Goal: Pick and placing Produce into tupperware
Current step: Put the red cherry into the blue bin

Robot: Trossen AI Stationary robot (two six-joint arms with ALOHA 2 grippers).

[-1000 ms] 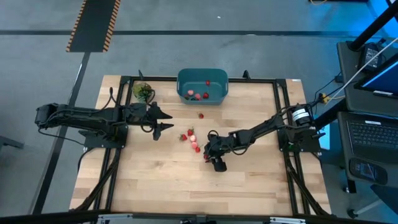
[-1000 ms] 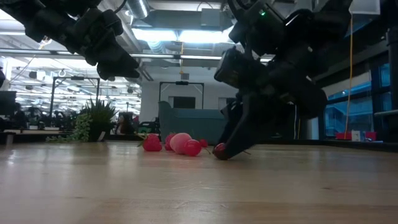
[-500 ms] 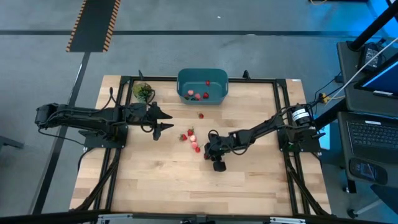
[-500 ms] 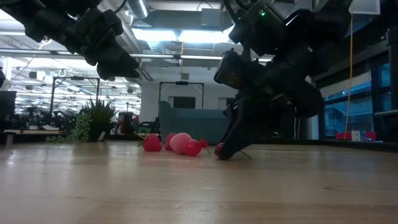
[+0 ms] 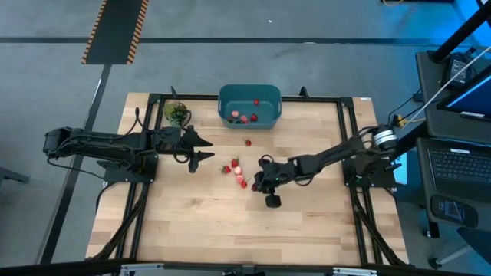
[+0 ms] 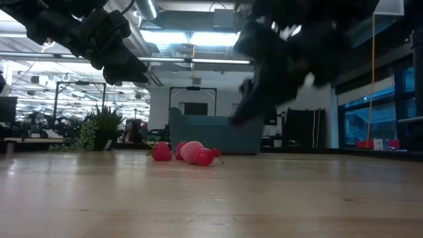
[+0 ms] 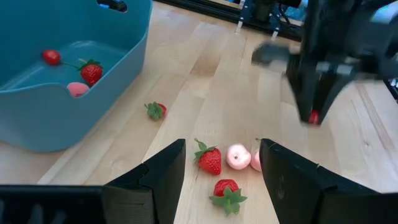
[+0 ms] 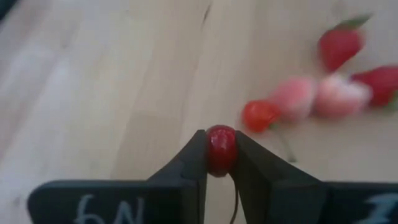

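High cam: overhead, straight down, far; whole table (image 5: 192, 230) in frame. Low cam: tabletop level, facing across into room. L wrist cam: close, angled down past own fingers (image 7: 158, 171). R wrist cam: very close, past own fingertips (image 8: 194, 158). All four share the loose berry cluster (image 5: 236, 170) mid-table.

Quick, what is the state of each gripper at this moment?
Left gripper: open, holding nothing, above the table near the loose strawberries.
Right gripper: closed on a small red cherry-like piece, lifted off the table.
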